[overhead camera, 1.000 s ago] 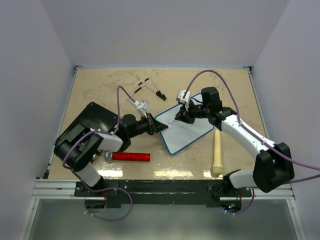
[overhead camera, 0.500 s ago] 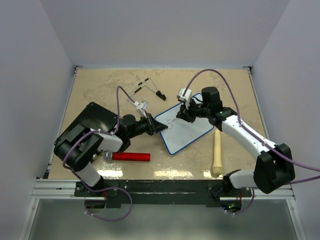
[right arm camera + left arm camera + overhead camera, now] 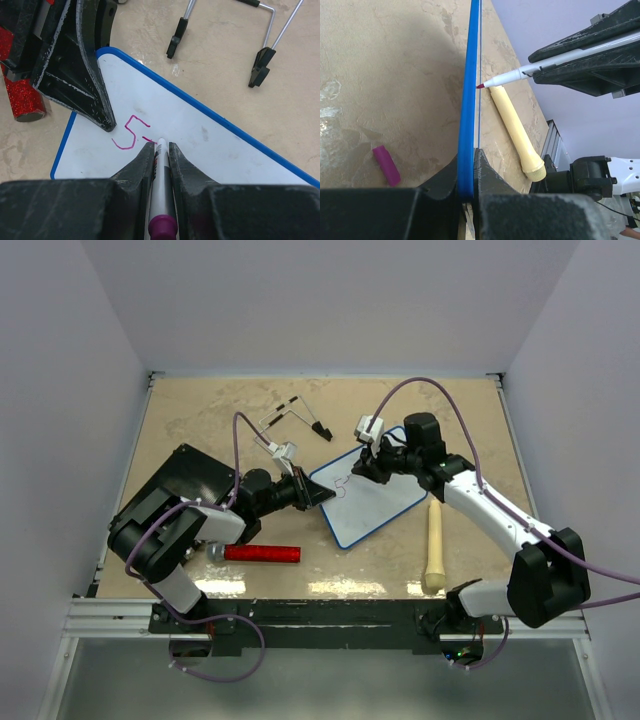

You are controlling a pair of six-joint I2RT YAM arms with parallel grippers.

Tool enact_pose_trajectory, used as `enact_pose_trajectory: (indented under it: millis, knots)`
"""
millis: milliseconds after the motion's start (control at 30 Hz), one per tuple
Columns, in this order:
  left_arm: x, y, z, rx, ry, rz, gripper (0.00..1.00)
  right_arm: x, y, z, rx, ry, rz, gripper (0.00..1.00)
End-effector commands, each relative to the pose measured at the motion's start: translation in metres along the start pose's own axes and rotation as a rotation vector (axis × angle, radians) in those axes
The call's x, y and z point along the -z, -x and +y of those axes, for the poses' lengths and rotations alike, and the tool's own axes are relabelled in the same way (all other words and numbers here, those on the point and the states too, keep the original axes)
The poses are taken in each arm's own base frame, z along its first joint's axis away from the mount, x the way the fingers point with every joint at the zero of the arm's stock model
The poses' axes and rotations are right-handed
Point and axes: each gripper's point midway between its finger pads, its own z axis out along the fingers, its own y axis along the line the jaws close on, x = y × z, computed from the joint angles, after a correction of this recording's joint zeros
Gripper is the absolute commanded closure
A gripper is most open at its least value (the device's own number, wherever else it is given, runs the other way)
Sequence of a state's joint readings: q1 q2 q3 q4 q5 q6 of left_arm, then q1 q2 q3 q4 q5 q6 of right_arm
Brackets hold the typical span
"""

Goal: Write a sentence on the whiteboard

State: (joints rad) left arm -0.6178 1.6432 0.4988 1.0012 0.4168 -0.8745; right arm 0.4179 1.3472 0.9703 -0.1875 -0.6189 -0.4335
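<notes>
While my right hand [image 3: 362, 468] is barely shifting over the last second, the sentence [image 3: 341, 483] is growing in the overhead view: the thin squiggle from before is now carrying a further small mark beside it. The whiteboard [image 3: 375, 502], white with a thin blue rim and rounded corners, is sitting askew near the middle of the mottled beige desk [image 3: 200, 410], and my left hand [image 3: 318, 494] is clamping its left corner. A glittery red cylinder [image 3: 262, 553] is lying near that arm, a smooth cream club-shaped handle [image 3: 434, 545] just right of the board, a flat black slab [image 3: 190, 475] at the left and a bent wire stand [image 3: 295, 415] further back.

From my left wrist I am seeing the blue rim edge-on, my two black fingers pressed together on it. The marker [image 3: 540, 67] is reaching in with its dark red tip right at the board face. A small purple cap [image 3: 386, 165] is lying on the desk to the left.

From my right wrist, my scuffed black fingers are pinching the white marker barrel, purple at its rear end. Its tip is touching the glossy surface just right of a purple-pink "5" and a short dash.
</notes>
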Motion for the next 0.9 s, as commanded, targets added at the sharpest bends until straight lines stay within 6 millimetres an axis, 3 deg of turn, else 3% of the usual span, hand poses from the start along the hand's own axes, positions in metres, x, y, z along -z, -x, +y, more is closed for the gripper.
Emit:
enact_pose_trajectory:
  millis: [0, 233, 867]
  knots:
    - [-0.002, 0.009, -0.020, -0.078, -0.087, -0.031, 1.00, 0.004, 0.033, -0.011, 0.057, -0.033, -0.089, 1.00]
    - [-0.003, 0.009, -0.021, -0.077, -0.090, -0.029, 1.00, 0.001, 0.033, -0.011, 0.049, -0.020, -0.091, 1.00]
    - [-0.003, 0.011, -0.020, -0.079, -0.086, -0.036, 1.00, 0.002, -0.005, 0.010, 0.042, 0.073, 0.029, 1.00]
